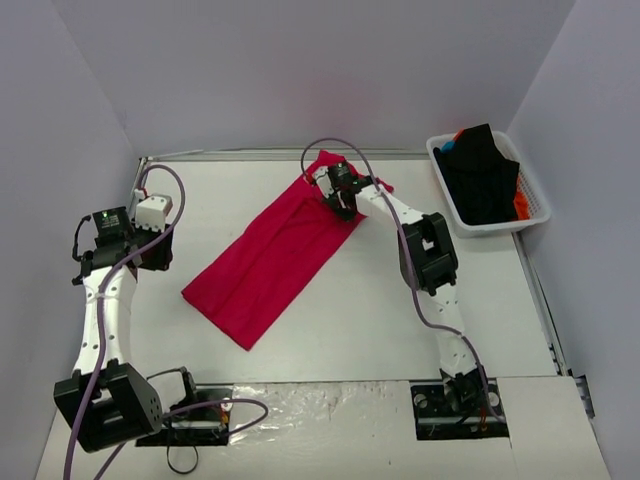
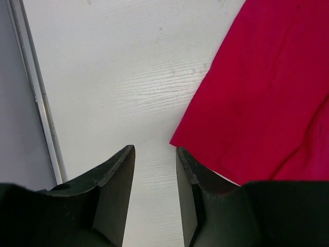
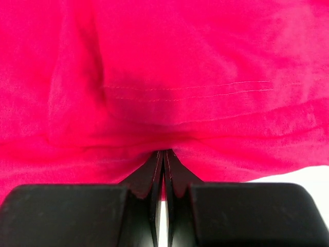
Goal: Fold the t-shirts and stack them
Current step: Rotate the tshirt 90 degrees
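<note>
**Red t-shirt laid long on table, right gripper pinching its far end**

Top view: red t-shirt (image 1: 275,262) lies as a long diagonal strip mid-table (image 1: 350,320). Right gripper (image 1: 343,205) is down on its far end. Left gripper (image 1: 152,245) is apart from the cloth, by the left table edge. White basket (image 1: 540,205) at far right holds black shirts (image 1: 480,180), with orange (image 1: 519,205) and blue (image 1: 447,145) peeking out. Bare table all round the shirt.

Left wrist: left gripper (image 2: 154,150) is partly open and holds nothing, over bare table (image 2: 128,67). Red t-shirt (image 2: 257,103) corner is just ahead-right; metal rail (image 2: 36,103) on the left.

Right wrist: right gripper (image 3: 163,153) is closed tight on bunched red t-shirt (image 3: 180,62). Stitched hem line shows, plus a table sliver (image 3: 298,175).
</note>
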Robot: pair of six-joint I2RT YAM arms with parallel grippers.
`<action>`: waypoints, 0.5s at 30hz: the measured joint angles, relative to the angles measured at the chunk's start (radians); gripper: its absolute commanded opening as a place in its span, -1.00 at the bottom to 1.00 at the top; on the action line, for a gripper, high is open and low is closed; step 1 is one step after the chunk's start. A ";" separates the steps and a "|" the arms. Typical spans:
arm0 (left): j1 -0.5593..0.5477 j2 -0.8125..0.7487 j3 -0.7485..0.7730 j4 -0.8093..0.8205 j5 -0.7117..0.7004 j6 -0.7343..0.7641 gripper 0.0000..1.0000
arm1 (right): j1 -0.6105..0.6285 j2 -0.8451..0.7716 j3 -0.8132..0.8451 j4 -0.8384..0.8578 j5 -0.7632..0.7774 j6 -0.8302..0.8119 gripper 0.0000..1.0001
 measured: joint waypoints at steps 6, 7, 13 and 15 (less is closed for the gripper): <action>0.000 0.023 0.000 0.008 -0.024 -0.001 -0.27 | -0.045 0.177 0.280 0.004 0.019 -0.008 -1.00; 0.000 0.032 0.000 0.008 -0.029 -0.001 -0.27 | -0.055 0.212 0.339 0.002 0.028 -0.009 -1.00; 0.000 0.086 0.000 0.007 -0.047 -0.002 -0.27 | -0.111 0.418 0.658 0.027 0.110 -0.032 -1.00; 0.000 0.099 0.000 0.007 -0.049 -0.002 -0.27 | -0.123 0.447 0.690 0.060 0.142 -0.041 -1.00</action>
